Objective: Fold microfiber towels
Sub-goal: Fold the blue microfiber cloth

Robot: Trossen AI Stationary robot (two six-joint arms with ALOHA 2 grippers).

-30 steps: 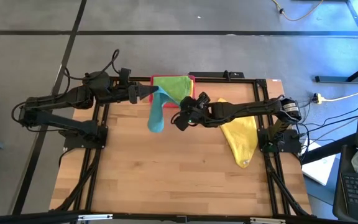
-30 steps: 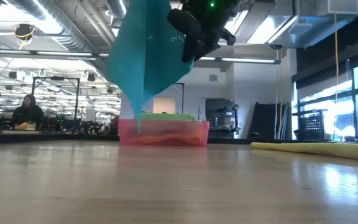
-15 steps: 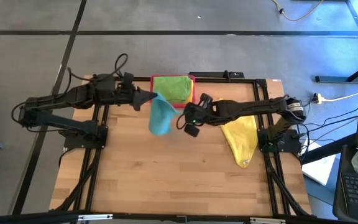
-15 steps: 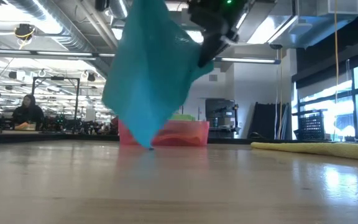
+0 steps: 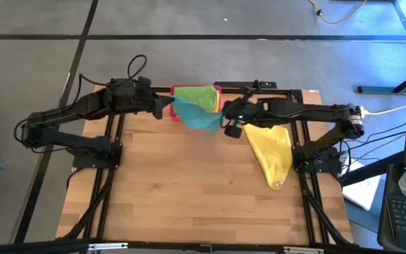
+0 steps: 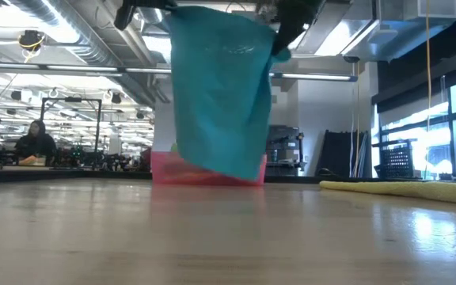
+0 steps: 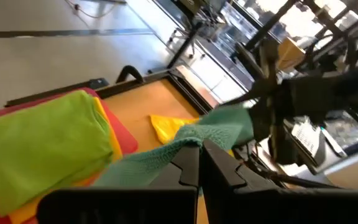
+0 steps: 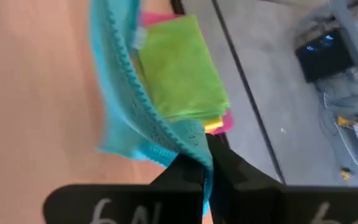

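A: Entry, left to right across the high view. Left gripper [image 5: 166, 109] sits at about 11 o'clock of the table [image 5: 189, 190], fingers pressed together on one top corner of the teal towel [image 5: 197, 116]. Left wrist view confirms: cloth edge pinched between the closed fingertips [image 7: 191, 167].

B: And the towel itself?

A: Hanging in the air between the two arms, stretched roughly flat, just in front of the pink tray [image 5: 219, 89] at 12 o'clock. Low view shows the lower hem clear of the wood, overlapping the tray in that line of sight. I cannot tell whether it touches the tray.

B: Tray contents?

A: Folded bright green towel [image 5: 194, 97] on top, a yellow edge under it in the right wrist view [image 8: 214, 126].

B: Right side?

A: Right gripper [image 5: 230, 124] at about 1 o'clock, fingers clamped on the opposite top corner. Only a thin bit of hem sits in that pinch, per the right wrist view. Yellow towel [image 5: 272, 154] lies loose at 3 o'clock, partly under the right arm.

B: Risks from here?

A: My judgement: (1) the right pinch is shallow, so pulling the arms apart could slip the corner out and drop the towel in a heap. (2) Lowering so close to the tray could drape the hem on its rim or drag the green stack. (3) Uneven heights would lay it skewed, spoiling the fold line.
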